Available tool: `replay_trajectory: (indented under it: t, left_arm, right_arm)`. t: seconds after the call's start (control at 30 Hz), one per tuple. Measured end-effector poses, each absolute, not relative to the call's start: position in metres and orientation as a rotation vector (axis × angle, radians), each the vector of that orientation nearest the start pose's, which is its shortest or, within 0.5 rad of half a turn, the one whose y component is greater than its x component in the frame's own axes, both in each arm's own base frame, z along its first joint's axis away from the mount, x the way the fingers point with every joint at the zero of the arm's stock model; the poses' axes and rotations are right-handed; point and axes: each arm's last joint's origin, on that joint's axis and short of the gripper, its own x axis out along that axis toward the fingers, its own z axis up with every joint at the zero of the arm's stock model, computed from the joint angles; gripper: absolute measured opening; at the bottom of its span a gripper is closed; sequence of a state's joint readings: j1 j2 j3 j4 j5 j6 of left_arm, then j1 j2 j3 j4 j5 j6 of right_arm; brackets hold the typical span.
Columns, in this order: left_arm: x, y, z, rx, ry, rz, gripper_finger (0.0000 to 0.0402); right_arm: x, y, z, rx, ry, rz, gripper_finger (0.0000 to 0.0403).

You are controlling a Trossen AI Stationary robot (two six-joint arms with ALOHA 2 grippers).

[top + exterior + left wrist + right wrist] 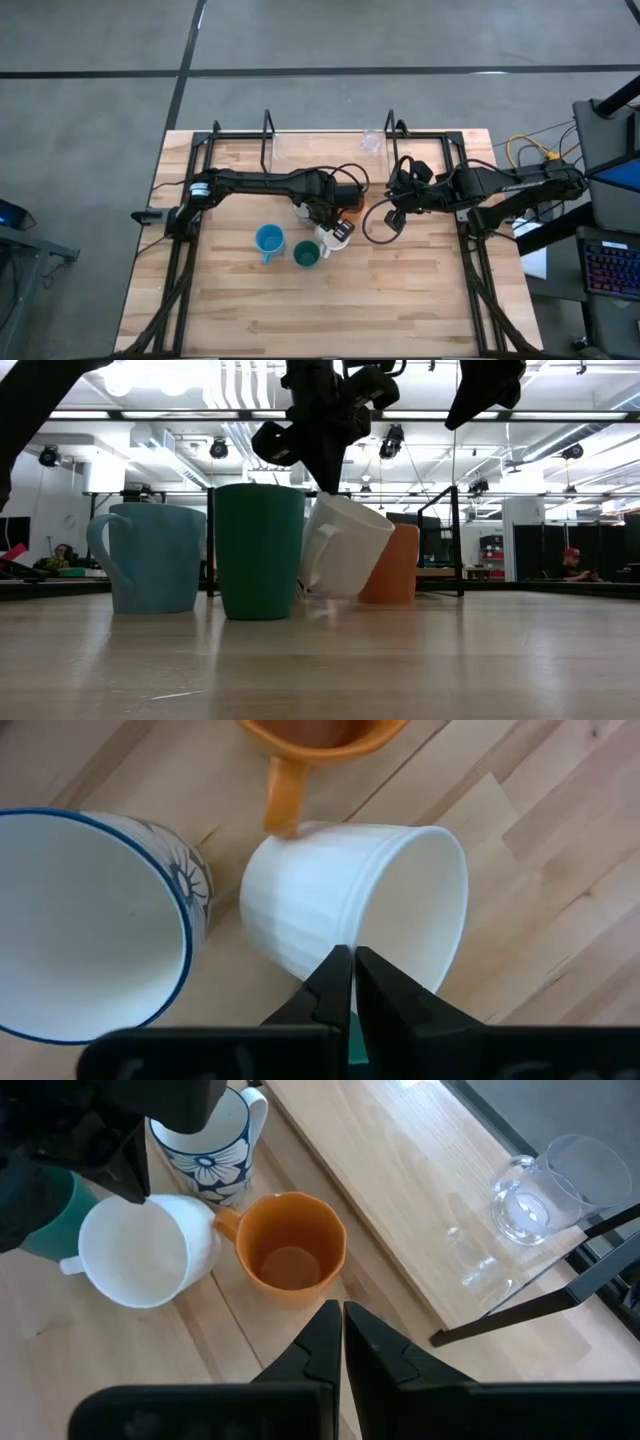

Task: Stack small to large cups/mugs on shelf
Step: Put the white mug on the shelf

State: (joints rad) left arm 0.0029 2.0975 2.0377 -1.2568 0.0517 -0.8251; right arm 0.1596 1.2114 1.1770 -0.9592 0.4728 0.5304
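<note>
A white mug [330, 900] is tilted beside the orange cup [290, 1255], with my left gripper [352, 965] shut on its rim. A dark teal cup [258, 550] and a light blue mug [155, 557] stand upright on the table next to it. A white mug with a blue rim and flower pattern [210, 1150] stands just behind them. A clear glass [545, 1190] sits on the shelf [400, 1190] at the table's far side. My right gripper [335, 1320] hangs shut in the air near the orange cup and holds nothing. My left gripper holds the white mug by its rim [350, 935], on the side that is tipped up, with the fingers coming from above and pointing down. The mug hangs tilted, mouth slanting up and handle [310, 572] low. Whether its bottom edge still touches the table, I cannot tell.
The shelf's black wire frame [265, 130] has upright loops along the far edge. Black rails [185, 260] run down both sides of the table. Bare wood lies toward the near edge [330, 310]. A person shows in the room beyond the table [572, 565].
</note>
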Motion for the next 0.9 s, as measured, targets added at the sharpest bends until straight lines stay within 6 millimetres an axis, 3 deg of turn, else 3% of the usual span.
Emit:
replay_trajectory:
  t: [0.4,0.9]
  left_arm:
    - [0.427,-0.001,0.260,-0.732,1.299,0.510,0.0000]
    - [0.425,0.000,0.252,-0.734,1.324,0.519,0.0001]
  right_arm:
    - [0.224,0.023,0.324,0.193,0.835,-0.532,0.0008]
    - [0.224,0.023,0.324,0.206,0.832,-0.534,0.0008]
